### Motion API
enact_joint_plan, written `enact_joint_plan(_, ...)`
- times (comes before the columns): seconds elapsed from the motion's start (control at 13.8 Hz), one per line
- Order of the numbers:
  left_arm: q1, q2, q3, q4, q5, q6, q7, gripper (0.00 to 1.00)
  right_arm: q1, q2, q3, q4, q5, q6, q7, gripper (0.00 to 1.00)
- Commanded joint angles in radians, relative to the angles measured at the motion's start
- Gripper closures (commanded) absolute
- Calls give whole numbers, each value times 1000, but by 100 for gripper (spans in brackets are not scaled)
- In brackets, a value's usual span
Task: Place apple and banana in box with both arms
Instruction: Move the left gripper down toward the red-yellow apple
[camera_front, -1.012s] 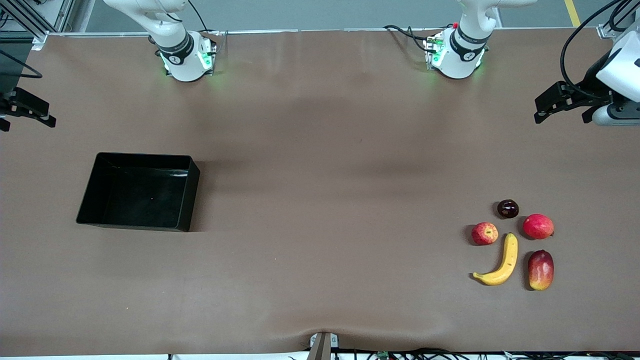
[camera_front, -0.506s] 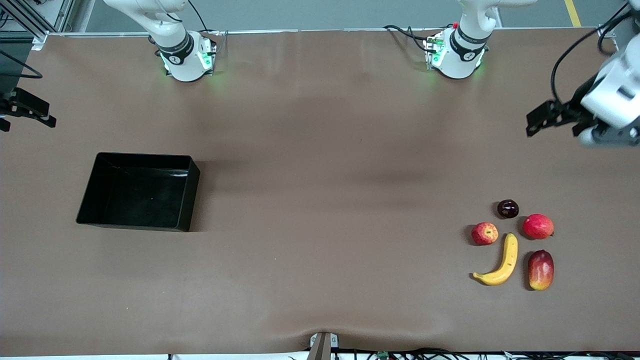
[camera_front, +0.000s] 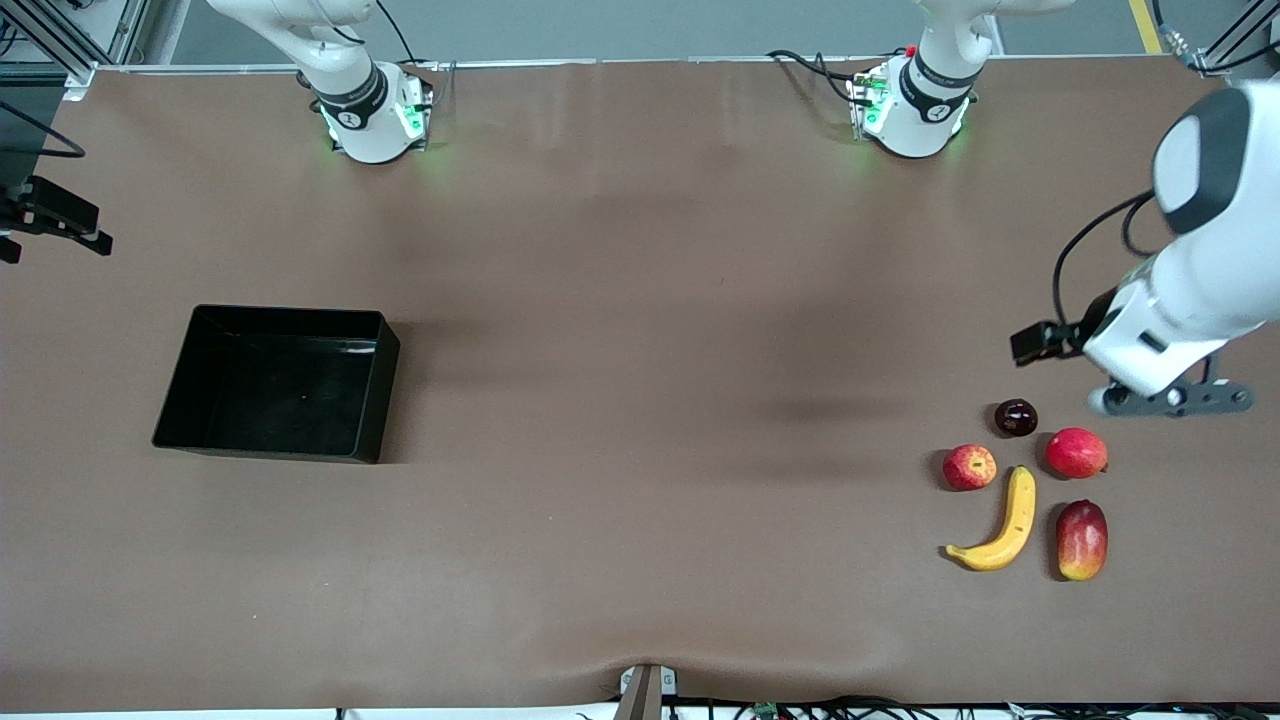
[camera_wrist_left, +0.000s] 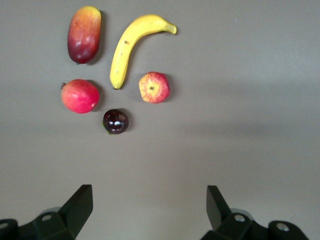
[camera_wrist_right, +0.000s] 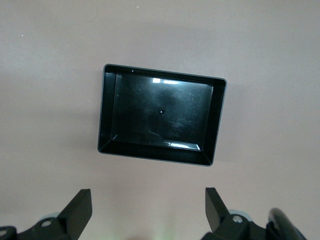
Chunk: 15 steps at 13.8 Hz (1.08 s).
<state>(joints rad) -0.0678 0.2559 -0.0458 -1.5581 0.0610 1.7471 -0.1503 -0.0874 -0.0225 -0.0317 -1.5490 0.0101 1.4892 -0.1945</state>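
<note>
The apple (camera_front: 969, 467) lies at the left arm's end of the table, with the banana (camera_front: 1005, 525) beside it and nearer the front camera. The left wrist view shows both, the apple (camera_wrist_left: 154, 87) and the banana (camera_wrist_left: 131, 47). My left gripper (camera_front: 1032, 343) is open and empty, in the air over bare table close to the fruit cluster; it shows in its wrist view (camera_wrist_left: 150, 207). The black box (camera_front: 270, 390) stands empty at the right arm's end. My right gripper (camera_front: 58, 222) is open and empty high over the table beside the box (camera_wrist_right: 107, 110), as its wrist view (camera_wrist_right: 148, 207) shows.
A dark plum (camera_front: 1015, 417), a smooth pinkish-red fruit (camera_front: 1076, 452) and a red-and-yellow mango-like fruit (camera_front: 1082, 540) lie close around the apple and banana. The arm bases (camera_front: 375, 115) stand along the table's back edge. Brown table lies between box and fruits.
The left arm has swung from the table's end toward the fruits, and its gripper now hangs close to the plum. The right arm has not moved.
</note>
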Motion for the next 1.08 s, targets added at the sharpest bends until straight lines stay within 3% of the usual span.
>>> enact_joint_plan(0.0,-4,6,-8,-124,20,162,-40,0,-32,9,13,15,-9,-10,6,0)
enact_joint_plan(0.22,-10,78,-6,-198,22,309,-67,0,-35,10,13,20,-4,-9,6,0)
enact_joint_plan(0.58,12,230,3,-191,89,511,-69,0,-44,21,13,17,-10,-4,3,0)
enact_joint_plan(0.87,65,345,1,-122,89,572,-72,0,-118,91,13,18,-1,5,7,0)
enact_joint_plan(1.01,71,370,1,-123,88,591,-90,0,-132,177,13,23,-15,17,4,0)
